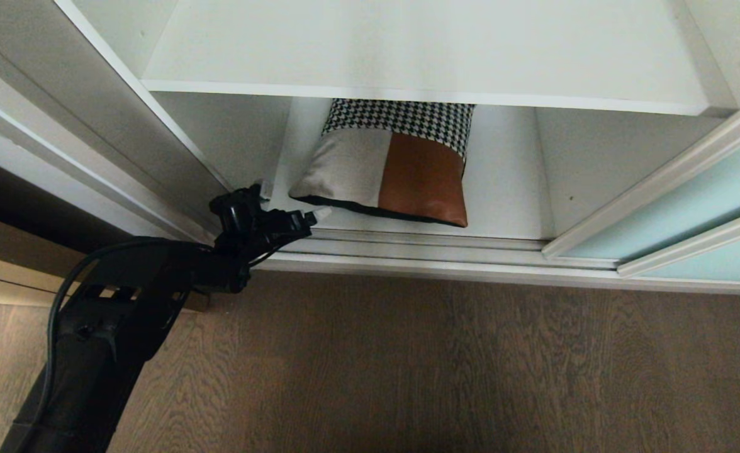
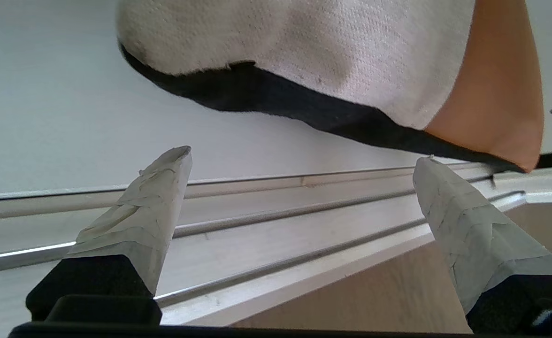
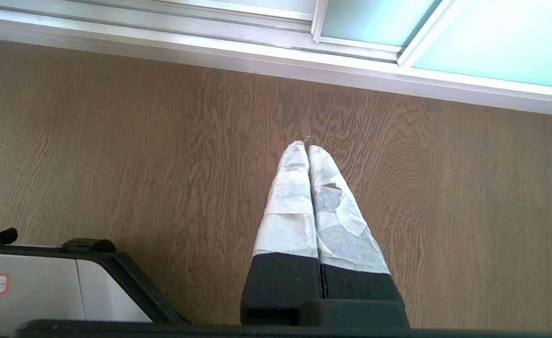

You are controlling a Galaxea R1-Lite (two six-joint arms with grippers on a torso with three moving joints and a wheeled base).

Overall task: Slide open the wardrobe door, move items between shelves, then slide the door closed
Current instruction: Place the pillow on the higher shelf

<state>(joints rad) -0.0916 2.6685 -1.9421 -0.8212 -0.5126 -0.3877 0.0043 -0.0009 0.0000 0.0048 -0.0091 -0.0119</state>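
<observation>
The left end effector (image 2: 299, 159) has two wedge-shaped fingers (image 2: 135, 225) wrapped in wrinkled off-white tape over black bases, and they stand spread wide with nothing between them. In the head view the left end effector (image 1: 310, 217) sits at the end of a black arm with a looping cable, just in front of the wardrobe's lower left corner, its pale tip near the cushion's near left corner; whether it touches the fabric cannot be told. Below the fingers run the ribbed silver metal tracks (image 2: 266, 220) of the wardrobe sill.

The cushion (image 1: 389, 170) is a soft, plump square lying flat on the lower shelf (image 1: 508, 189), close to the front edge and left of the middle. Its face is patchwork: a woven off-white panel at the near left, a smooth rust-orange panel at the near right, and a black-and-white houndstooth band across the back, partly hidden under the upper shelf (image 1: 408, 56). A black back shows as a dark seam along its near edge (image 2: 276, 98). Both shelves are plain, flat white boards.

The sliding wardrobe door (image 1: 691, 220), frosted pale blue-green glass in a thin silver frame, stands pushed to the right, leaving the compartment open.

The right end effector (image 3: 308, 145) hangs over the grey-brown wood-grain floor (image 3: 116, 150), its taped fingers pressed together and empty, well apart from the cushion.
</observation>
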